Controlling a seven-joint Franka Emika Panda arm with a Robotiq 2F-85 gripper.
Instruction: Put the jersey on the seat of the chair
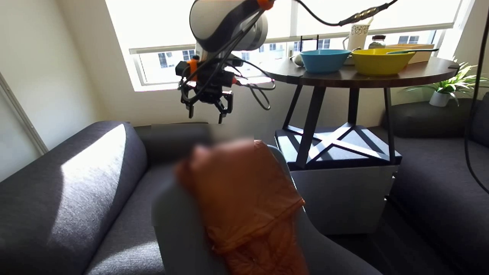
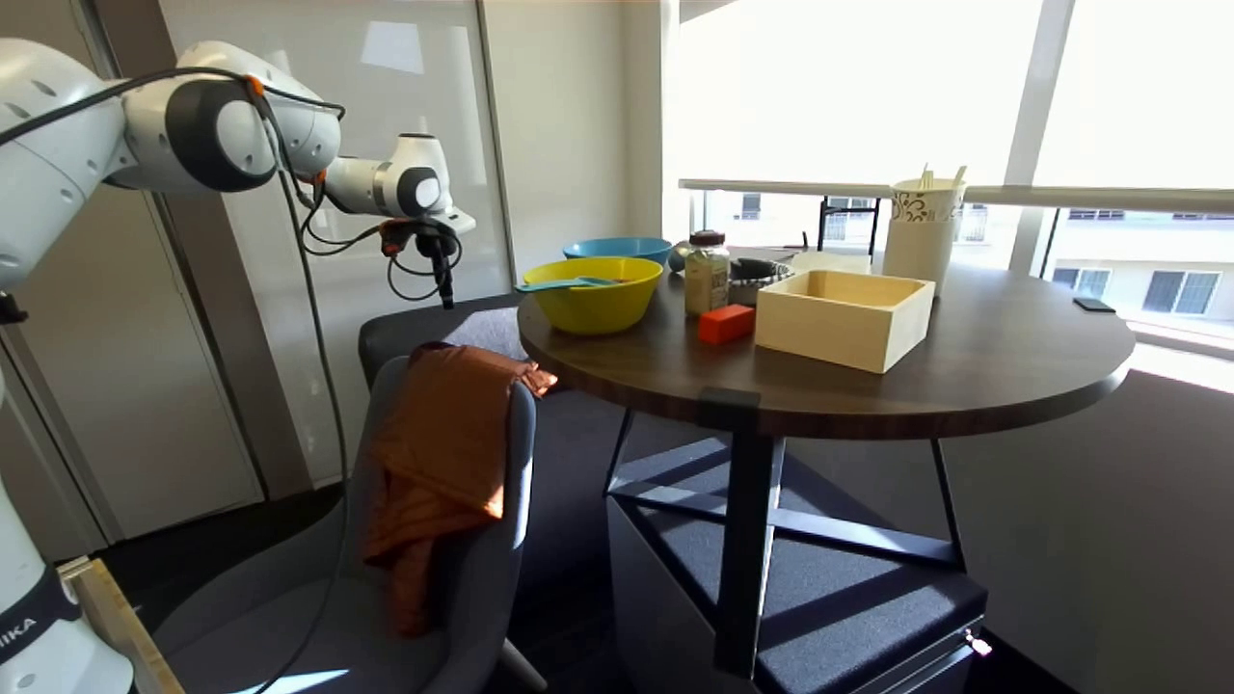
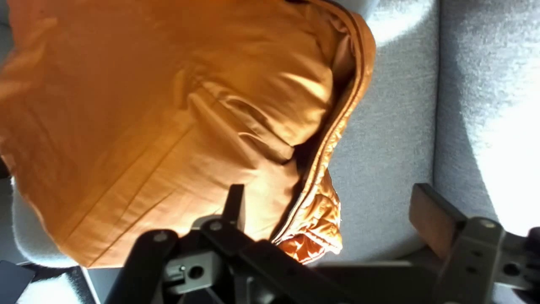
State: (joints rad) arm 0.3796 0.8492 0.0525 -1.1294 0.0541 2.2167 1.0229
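The rust-orange jersey hangs draped over the backrest of the grey chair. In an exterior view the jersey hangs down the inner side of the backrest toward the chair's seat. My gripper is open and empty, in the air above and beyond the top of the backrest. It also shows edge-on in an exterior view. In the wrist view the jersey fills the left and middle. The left finger overlaps it, and the right finger is over grey sofa fabric. The gripper holds nothing.
A dark grey sofa lies beyond and beside the chair. A round table stands close by, bearing a yellow bowl, a blue bowl and a wooden box. A cable hangs from the arm. Part of an exterior view is blurred.
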